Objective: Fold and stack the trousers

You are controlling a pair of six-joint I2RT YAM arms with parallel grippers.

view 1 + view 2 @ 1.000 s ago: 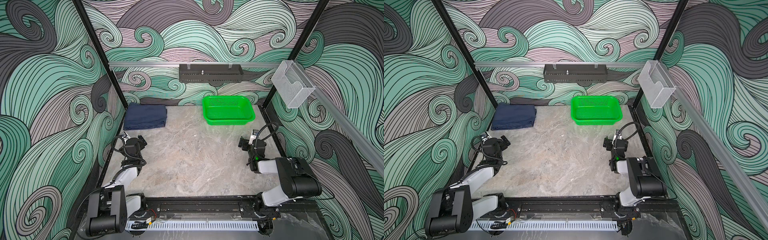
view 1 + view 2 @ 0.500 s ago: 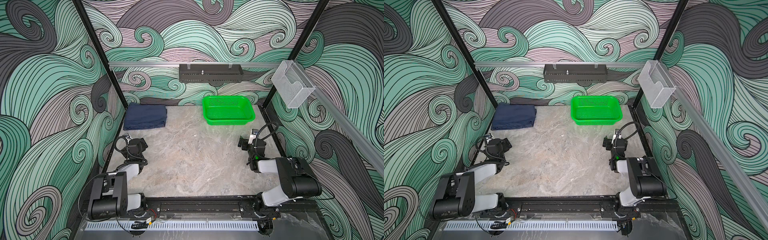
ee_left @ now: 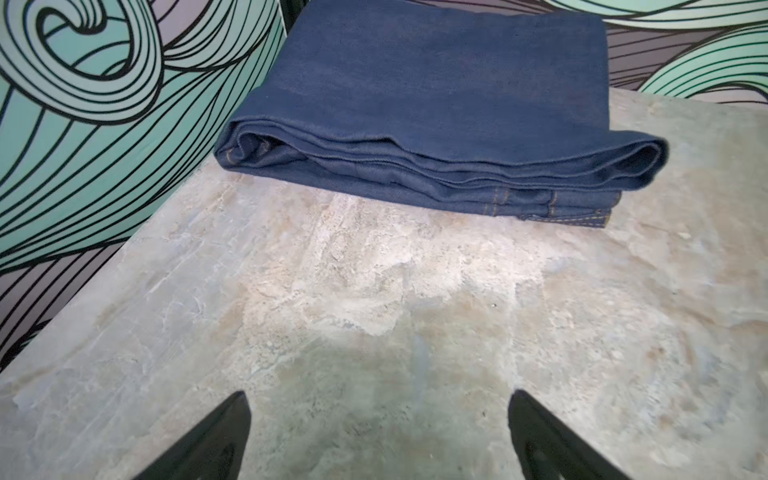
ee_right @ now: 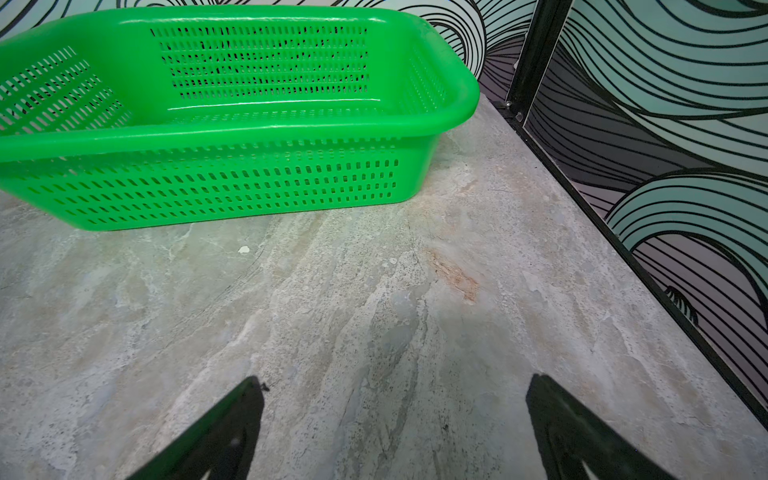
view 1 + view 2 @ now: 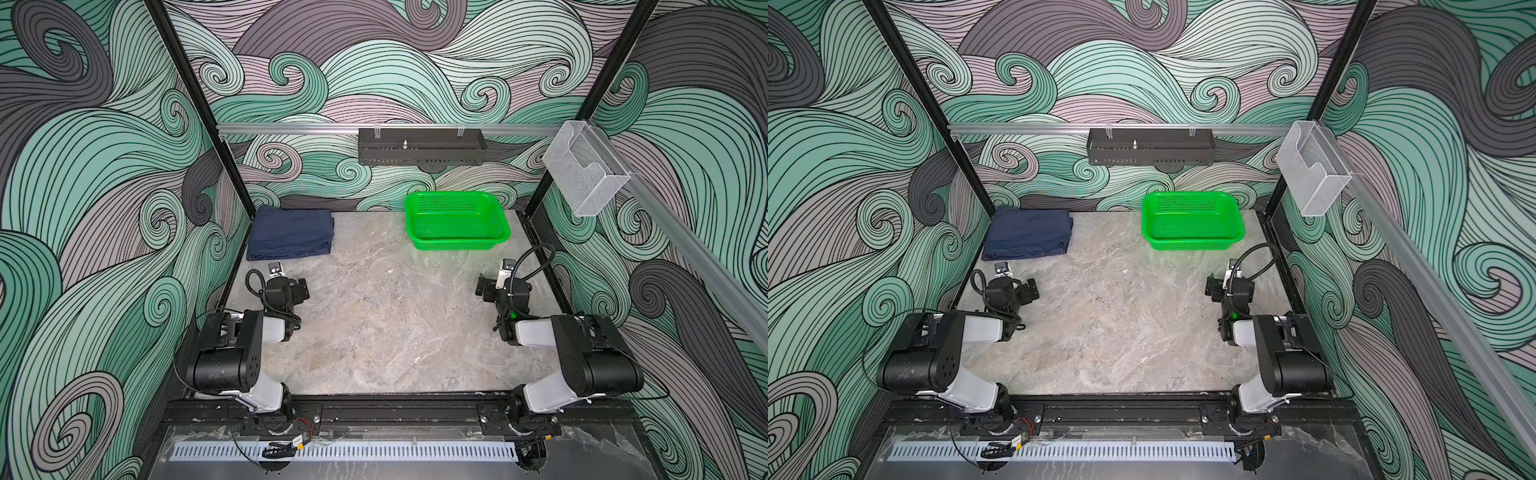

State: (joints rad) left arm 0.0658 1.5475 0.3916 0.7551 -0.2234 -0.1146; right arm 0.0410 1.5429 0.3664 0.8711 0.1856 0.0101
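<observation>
lying folded at far left, trousers (image 5: 291,232), green basket (image 5: 454,245) well apart

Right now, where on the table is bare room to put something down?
The middle of the table is bare, between the left gripper and the right gripper. A narrower strip runs at the back between the folded trousers and the green basket. Crowded: the back corners, where those two sit.

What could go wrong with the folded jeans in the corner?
The trousers are folded, but the top layer bulges loosely at one end, so a nudge might open it. The left gripper hangs open just in front of the pile; swinging that way, it could snag the edge. Tight against the wall, it looks awkward to re-grip.
</observation>
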